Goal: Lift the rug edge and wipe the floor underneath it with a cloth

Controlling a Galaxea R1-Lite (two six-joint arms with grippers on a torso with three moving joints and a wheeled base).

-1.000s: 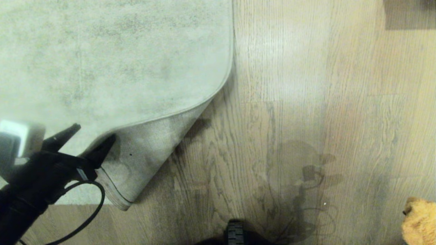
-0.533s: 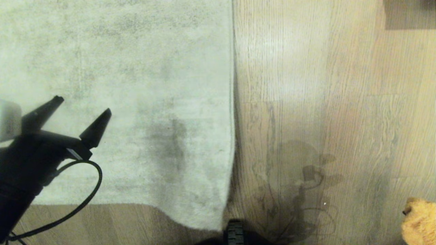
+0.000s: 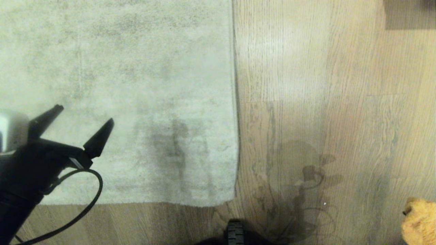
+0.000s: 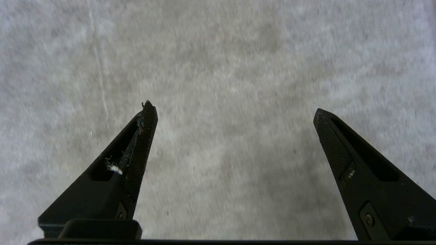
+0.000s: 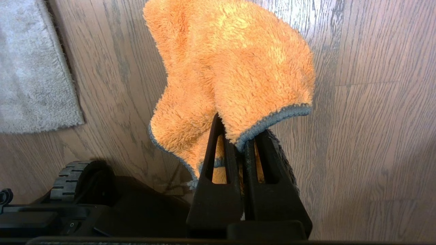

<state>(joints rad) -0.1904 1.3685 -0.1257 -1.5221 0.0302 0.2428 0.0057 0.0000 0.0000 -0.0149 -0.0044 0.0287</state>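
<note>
The mottled grey rug [image 3: 136, 85] lies flat on the wood-grain floor [image 3: 323, 102]. Its rug edge [image 3: 235, 102] runs straight down to the near corner [image 3: 234, 199]. My left gripper [image 3: 85, 115] hovers over the rug's near left part, open and holding nothing. The left wrist view shows only rug pile [image 4: 231, 68] between its spread fingers [image 4: 143, 143]. My right gripper [image 5: 240, 136] is shut on the fluffy orange cloth [image 5: 235, 58], which hangs over bare floor [image 5: 374, 119]. In the head view only a bit of the cloth [image 3: 419, 221] shows, at the lower right edge.
My base with its ribbed wheel [image 3: 235, 233] sits at the near middle edge, close to the rug corner. A black cable [image 3: 92, 194] loops below the left gripper. A dark brown block [image 3: 408, 15] sits at the far right. Arm shadows fall on the floor [image 3: 299, 183].
A second ago the rug corner was folded over at my left gripper. It has since dropped flat onto the floor. The left gripper has opened wider and drawn back over the rug.
</note>
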